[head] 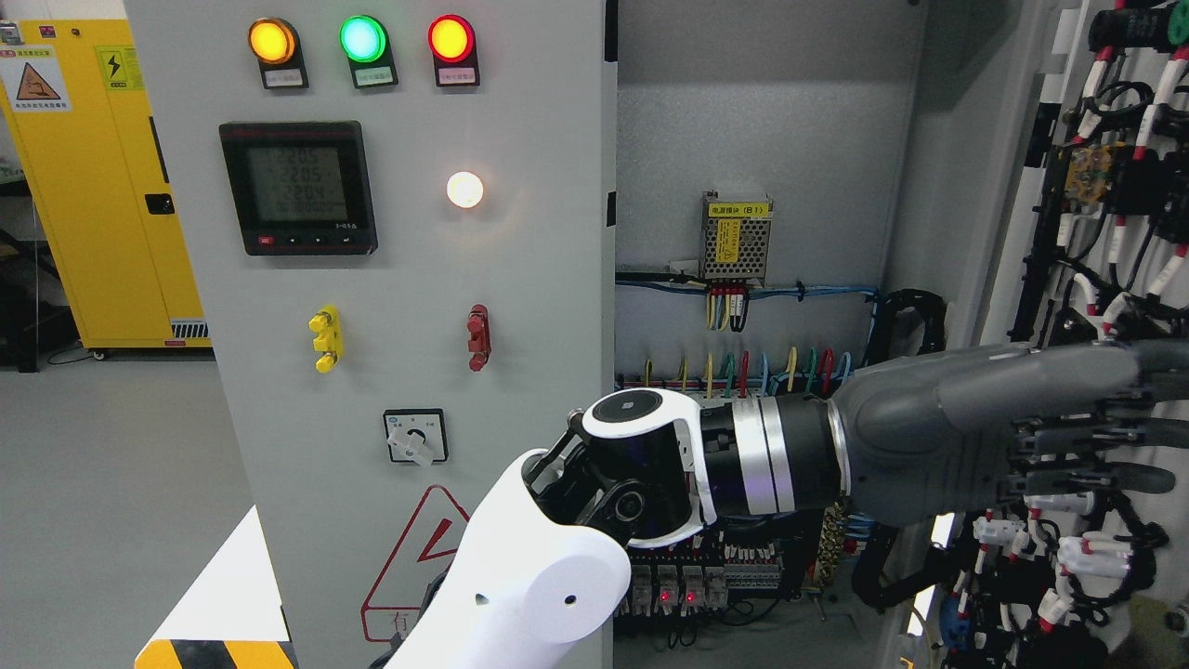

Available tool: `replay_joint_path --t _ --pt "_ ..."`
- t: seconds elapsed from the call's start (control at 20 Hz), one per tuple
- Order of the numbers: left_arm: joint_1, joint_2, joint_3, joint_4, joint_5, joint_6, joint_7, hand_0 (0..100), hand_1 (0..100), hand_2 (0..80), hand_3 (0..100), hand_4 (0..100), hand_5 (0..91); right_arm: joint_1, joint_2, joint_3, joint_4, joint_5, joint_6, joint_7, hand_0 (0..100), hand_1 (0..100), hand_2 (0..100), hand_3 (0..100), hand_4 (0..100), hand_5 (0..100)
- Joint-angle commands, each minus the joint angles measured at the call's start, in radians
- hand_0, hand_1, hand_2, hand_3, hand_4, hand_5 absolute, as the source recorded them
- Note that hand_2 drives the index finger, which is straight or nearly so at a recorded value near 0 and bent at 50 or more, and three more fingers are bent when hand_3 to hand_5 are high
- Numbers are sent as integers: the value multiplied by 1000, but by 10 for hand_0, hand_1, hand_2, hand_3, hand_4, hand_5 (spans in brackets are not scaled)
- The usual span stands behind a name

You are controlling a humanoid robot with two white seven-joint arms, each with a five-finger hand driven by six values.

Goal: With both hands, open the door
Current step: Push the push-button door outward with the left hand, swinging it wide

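The grey electrical cabinet has two doors. Its left door [399, 279] is closed and carries three indicator lamps, a digital meter and a rotary switch. Its right door [1105, 232] stands swung wide open at the picture's right, with its wired inner face turned towards me. My left arm [529, 576] rises from the bottom edge left of the middle and reaches across to the right. Its dark grey hand [1096, 418] lies in front of the open door's inner face with the fingers stretched out flat, holding nothing. I cannot tell whether the fingers touch the door.
The cabinet interior [752, 279] is exposed, with a power supply box [737, 237], coloured wires and terminal rows. A yellow cabinet [102, 186] stands at the far left on the grey floor. A yellow-black striped edge [214, 650] shows at the lower left.
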Motion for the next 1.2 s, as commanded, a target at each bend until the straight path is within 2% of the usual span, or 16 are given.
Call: replay_joint_path --t 0.0,0.25,0.8,0.95,1.15 --pt "-37 -7 -118 50 41 -41 0 120 556 0 0 0 0 0 4 -12 0 -1 1 0 0 500 40 0 0 0" --pt "-56 -7 -177 67 41 -93 1 120 556 0 0 0 0 0 1 -12 0 1 1 0 0 500 40 0 0 0" --pt "-68 -6 -190 98 38 -111 1 120 556 0 0 0 0 -3 -4 -14 1 -1 1 0 0 500 40 0 0 0" --pt "-79 -7 -171 78 38 -108 1 120 556 0 0 0 0 -6 -5 -14 0 -1 1 0 0 500 40 0 0 0" --pt "-68 -7 -63 39 25 -69 1 120 556 0 0 0 0 -5 -4 -14 1 -1 1 0 0 500 40 0 0 0"
